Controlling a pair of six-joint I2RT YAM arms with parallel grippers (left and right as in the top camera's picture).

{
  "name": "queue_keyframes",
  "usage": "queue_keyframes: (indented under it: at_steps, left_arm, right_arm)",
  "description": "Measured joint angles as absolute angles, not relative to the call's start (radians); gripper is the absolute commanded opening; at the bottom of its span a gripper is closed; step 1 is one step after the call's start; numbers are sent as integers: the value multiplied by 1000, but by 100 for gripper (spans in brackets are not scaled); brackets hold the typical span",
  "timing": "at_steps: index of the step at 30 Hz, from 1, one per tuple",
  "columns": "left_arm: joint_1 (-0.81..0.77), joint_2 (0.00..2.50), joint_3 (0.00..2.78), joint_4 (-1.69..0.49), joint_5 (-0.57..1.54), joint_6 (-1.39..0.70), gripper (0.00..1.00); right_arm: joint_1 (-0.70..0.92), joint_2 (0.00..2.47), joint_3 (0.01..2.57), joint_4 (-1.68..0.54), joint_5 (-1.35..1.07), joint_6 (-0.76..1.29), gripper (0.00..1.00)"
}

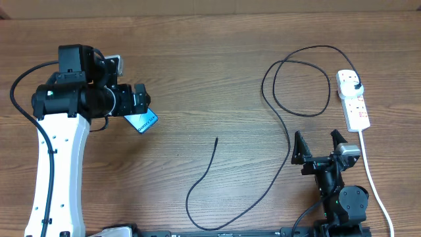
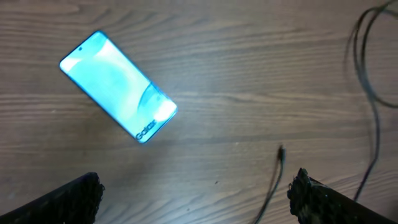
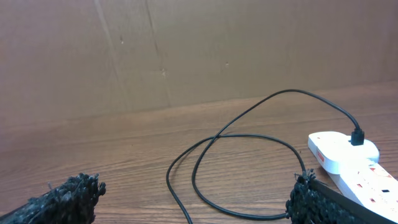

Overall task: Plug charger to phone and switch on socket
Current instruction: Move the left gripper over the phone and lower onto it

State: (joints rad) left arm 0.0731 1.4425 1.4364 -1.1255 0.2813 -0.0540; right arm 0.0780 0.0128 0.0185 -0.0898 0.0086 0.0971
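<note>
Overhead, the left gripper hides most of the phone. It and the right gripper both gape empty. The charger tip lies loose.

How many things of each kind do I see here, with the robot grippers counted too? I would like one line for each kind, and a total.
phone: 1
charger cable: 1
power strip: 1
grippers: 2 (left gripper, right gripper), both open
Total: 5
</note>
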Motion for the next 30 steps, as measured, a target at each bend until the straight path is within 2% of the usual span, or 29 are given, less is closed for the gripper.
queue_keyframes:
  at_steps: [8,17,30]
  left_arm:
    - [73,1452,1454,-1163,171,-289,100]
    - [73,1726,1790,-1439,43,-442,100]
    - [73,2028,1816,-1418,-22,-636,100]
  right_arm:
    - [78,13,19,-89,9,97,100]
    - [78,13,19,-90,9,97,100]
    - [78,13,19,-89,8,97,100]
